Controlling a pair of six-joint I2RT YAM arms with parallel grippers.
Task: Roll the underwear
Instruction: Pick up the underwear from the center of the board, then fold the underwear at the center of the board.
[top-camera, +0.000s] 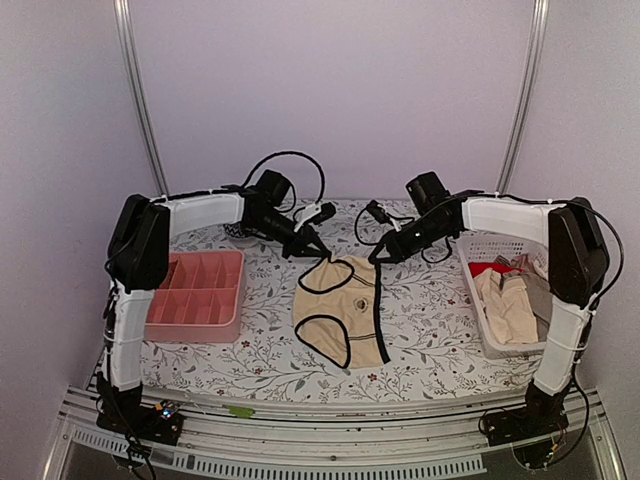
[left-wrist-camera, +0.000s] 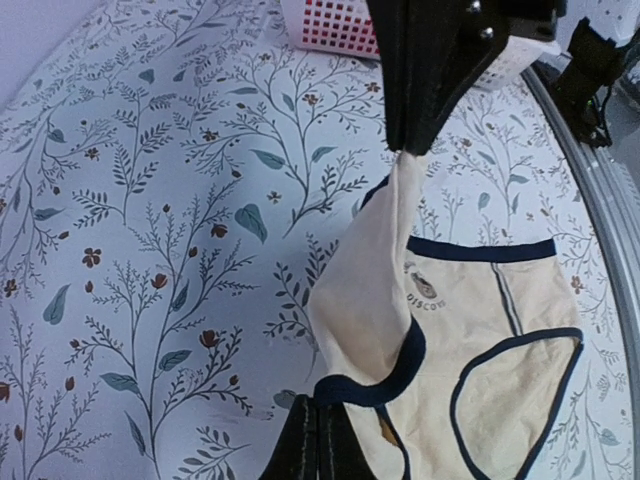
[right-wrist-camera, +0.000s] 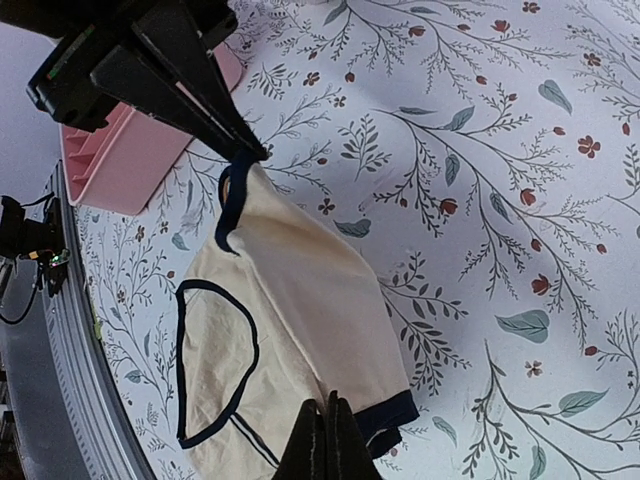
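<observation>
- Left of frame: one pink divided tray (top-camera: 195, 290) on the floral surface (top-camera: 420, 330).
- Left gripper (top-camera: 306, 243): jaws clenched on the top-left corner of the underwear (top-camera: 340, 310).
- Centre: one cream underwear with black trim, spread on the surface, its upper edge raised.
- Right gripper (top-camera: 382, 254): jaws clenched on its top-right corner.
- Right: one white basket (top-camera: 472, 300) holding beige garments (top-camera: 510, 305) and something red (top-camera: 490, 268); how many garments is unclear.

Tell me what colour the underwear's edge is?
Dark navy on cream underwear; clearest in left wrist view.
</observation>
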